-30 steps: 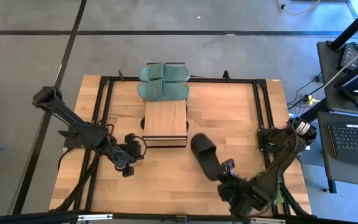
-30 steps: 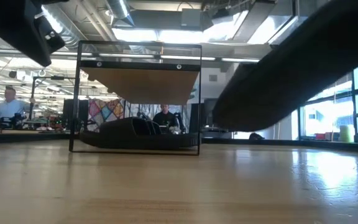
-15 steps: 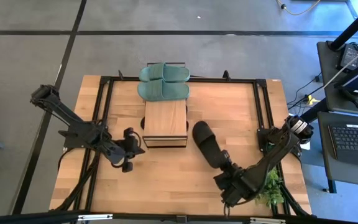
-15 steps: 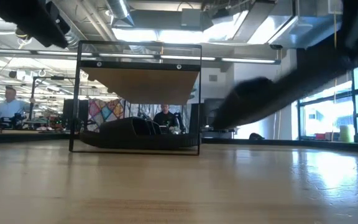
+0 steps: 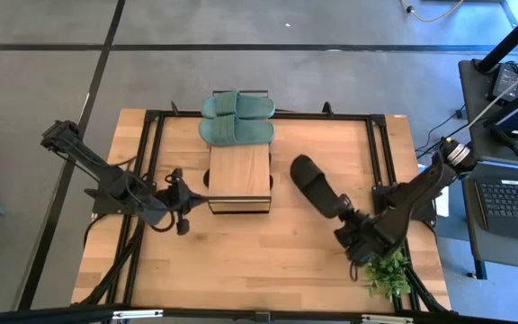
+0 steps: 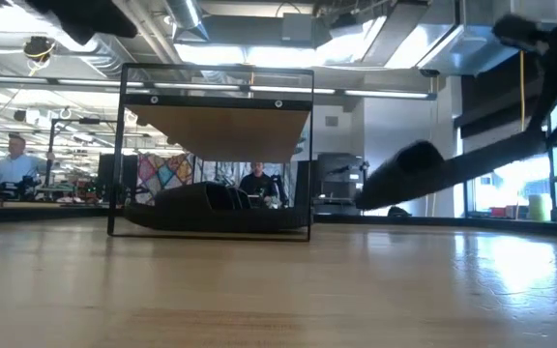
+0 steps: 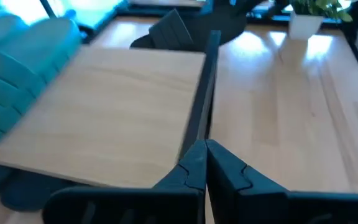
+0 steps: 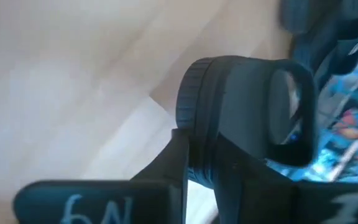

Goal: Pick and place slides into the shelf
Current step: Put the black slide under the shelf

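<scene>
The black slide [image 5: 317,186] has swung away from the table's near edge since a second ago, and now it rides beside the shelf's right side, carried farther across the table. The right gripper [image 5: 345,212] is pinching it by the heel end, fingers clamped on the rubber, toe pointing away from the gripper toward the shelf [image 5: 239,171]. In the low view the slide [image 6: 401,174] hangs clear above the tabletop, tilted, off to the side of the rack. The right wrist view shows the sole edge squeezed right between its own fingers.

Under the shelf's plank another black slide [image 6: 211,205] lies on the lower level. At the shelf's far end, beyond the gripper's load, two green slides [image 5: 236,119] lie side by side, both on the plank.

The left gripper [image 5: 194,196] has slid in toward the shelf too; it now sits just at the rack's near left corner, fingers pressed together, nothing in them. A small green plant [image 5: 388,270] stands behind the right gripper. People sit in the room beyond.
</scene>
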You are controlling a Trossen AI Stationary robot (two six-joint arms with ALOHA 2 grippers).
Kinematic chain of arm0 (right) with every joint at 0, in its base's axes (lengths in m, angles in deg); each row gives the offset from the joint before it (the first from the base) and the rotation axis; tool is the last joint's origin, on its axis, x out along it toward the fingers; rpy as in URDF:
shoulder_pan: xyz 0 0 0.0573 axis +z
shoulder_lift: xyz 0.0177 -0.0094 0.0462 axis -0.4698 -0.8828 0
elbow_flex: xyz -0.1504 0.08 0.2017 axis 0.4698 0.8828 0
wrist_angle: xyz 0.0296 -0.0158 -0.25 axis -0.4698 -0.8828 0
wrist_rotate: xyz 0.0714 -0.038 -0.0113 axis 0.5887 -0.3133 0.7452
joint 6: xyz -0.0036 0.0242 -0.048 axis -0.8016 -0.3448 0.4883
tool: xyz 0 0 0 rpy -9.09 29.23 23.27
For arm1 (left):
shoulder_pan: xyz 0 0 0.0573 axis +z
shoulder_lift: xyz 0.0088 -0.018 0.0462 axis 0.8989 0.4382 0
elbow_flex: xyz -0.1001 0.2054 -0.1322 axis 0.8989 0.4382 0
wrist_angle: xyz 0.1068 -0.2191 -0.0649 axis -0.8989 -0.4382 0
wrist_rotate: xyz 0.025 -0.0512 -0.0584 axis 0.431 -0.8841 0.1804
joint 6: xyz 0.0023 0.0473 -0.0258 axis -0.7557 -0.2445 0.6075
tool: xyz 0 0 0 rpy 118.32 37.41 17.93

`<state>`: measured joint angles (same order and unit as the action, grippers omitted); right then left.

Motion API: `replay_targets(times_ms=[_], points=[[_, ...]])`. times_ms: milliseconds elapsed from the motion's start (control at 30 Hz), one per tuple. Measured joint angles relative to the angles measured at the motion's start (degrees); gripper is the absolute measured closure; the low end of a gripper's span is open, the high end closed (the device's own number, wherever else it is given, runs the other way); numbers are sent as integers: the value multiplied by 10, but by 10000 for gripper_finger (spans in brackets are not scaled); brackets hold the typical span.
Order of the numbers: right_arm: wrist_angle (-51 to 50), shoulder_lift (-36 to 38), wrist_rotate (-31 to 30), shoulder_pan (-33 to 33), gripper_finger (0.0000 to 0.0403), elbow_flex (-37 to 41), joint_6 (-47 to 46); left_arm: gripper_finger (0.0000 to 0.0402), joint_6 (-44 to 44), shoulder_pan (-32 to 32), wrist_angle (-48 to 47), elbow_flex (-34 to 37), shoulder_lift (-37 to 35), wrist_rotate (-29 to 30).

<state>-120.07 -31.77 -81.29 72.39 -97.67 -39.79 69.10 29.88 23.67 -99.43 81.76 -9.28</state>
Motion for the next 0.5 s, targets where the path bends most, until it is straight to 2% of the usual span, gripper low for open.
replay_targets(times_ms=[133,267,500], points=[[37,90,-36,-11,355,77,77,401,-33,0,5,0,-23,40],[97,165,-29,-15,355,125,135,401,-57,4,14,0,-41,66],[220,184,5,-7,355,152,162,401,-88,29,12,0,-53,62]])
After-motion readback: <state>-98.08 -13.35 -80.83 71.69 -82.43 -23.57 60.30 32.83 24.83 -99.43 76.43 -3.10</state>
